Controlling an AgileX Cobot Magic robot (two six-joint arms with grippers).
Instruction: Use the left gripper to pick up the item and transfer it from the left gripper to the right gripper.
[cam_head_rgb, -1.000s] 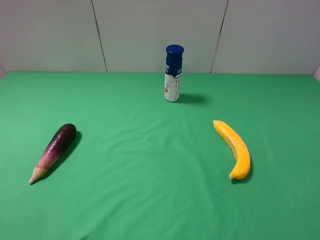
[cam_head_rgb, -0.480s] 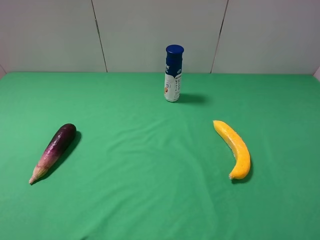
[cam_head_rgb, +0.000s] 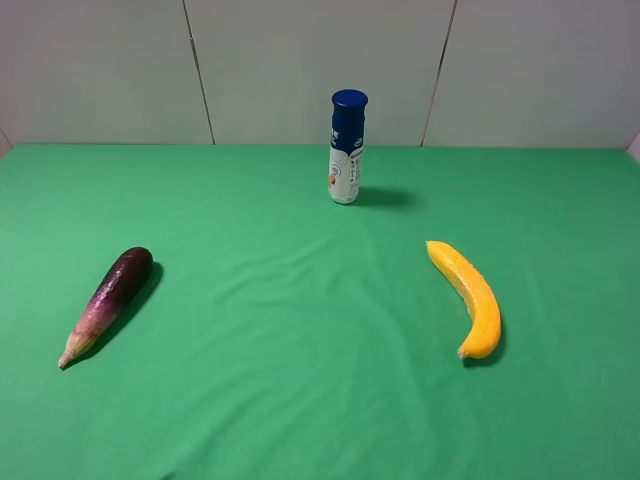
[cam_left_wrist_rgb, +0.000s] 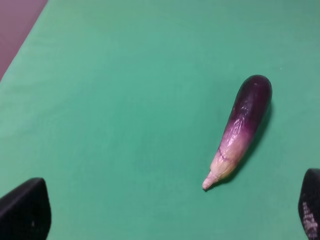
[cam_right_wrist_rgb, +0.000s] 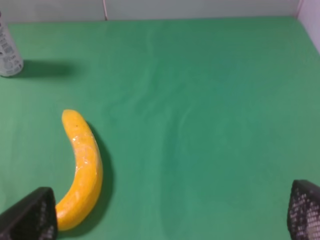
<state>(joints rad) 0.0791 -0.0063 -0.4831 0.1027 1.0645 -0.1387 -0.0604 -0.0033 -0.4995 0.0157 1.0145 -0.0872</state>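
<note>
The yellow banana (cam_head_rgb: 468, 296) lies flat on the green cloth at the right of the exterior high view. It also shows in the right wrist view (cam_right_wrist_rgb: 82, 167). Neither arm shows in the exterior high view. My left gripper (cam_left_wrist_rgb: 165, 212) is open and empty, its two black fingertips (cam_left_wrist_rgb: 25, 210) at the frame's lower corners, with the purple eggplant (cam_left_wrist_rgb: 241, 127) on the cloth ahead of it. My right gripper (cam_right_wrist_rgb: 170, 215) is open and empty, its fingertips well above the table.
The purple eggplant (cam_head_rgb: 107, 302) lies at the left of the cloth. A blue-capped white bottle (cam_head_rgb: 346, 148) stands upright at the back middle, its base visible in the right wrist view (cam_right_wrist_rgb: 7, 47). The green cloth (cam_head_rgb: 300, 330) covers the table up to a pale wall.
</note>
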